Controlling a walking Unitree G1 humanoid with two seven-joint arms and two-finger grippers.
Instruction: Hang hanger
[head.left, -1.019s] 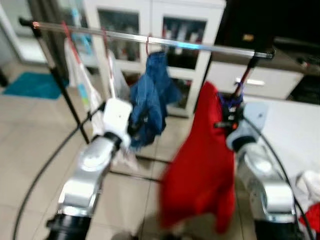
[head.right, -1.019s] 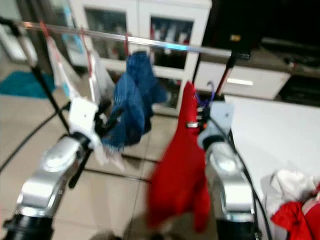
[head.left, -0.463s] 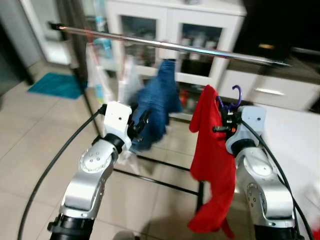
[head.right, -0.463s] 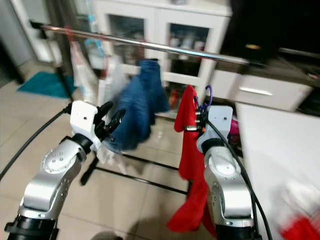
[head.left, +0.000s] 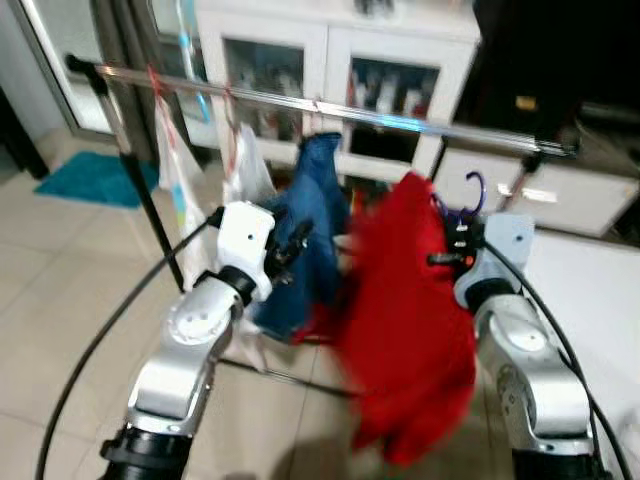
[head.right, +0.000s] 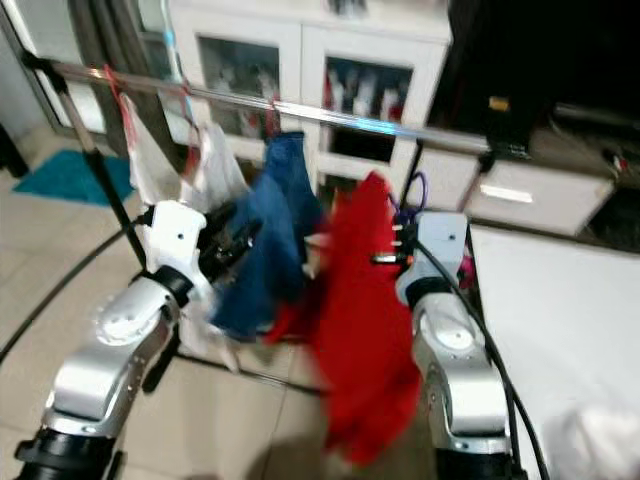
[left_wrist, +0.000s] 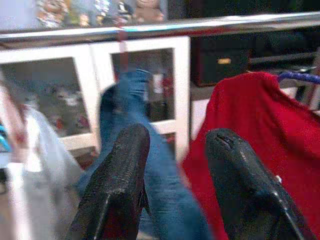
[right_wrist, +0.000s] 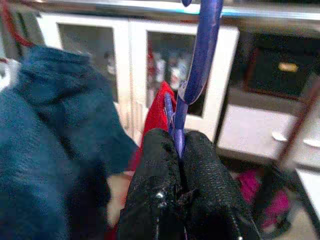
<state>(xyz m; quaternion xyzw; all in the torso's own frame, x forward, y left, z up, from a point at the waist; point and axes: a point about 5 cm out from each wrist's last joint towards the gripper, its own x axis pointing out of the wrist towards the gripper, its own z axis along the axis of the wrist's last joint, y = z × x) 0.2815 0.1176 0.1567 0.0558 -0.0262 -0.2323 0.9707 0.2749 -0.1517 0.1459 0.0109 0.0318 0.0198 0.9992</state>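
My right gripper is shut on the stem of a purple hanger that carries a red garment. The hanger's hook stands just below the metal rail of the clothes rack, near its right end, apart from it. The red cloth is blurred and billows to the left. My left gripper is open and held up in front of a blue denim garment that hangs on the rail from a red hanger.
White and light garments hang on red hangers at the rail's left part. A white glass-door cabinet stands behind the rack. A white surface lies at the right. The rack's black legs stand on the tiled floor, with a teal mat beyond.
The camera has shifted and the rack looks nearer. The red garment has swung out to the left and spread. Both grippers keep their hold and pose.
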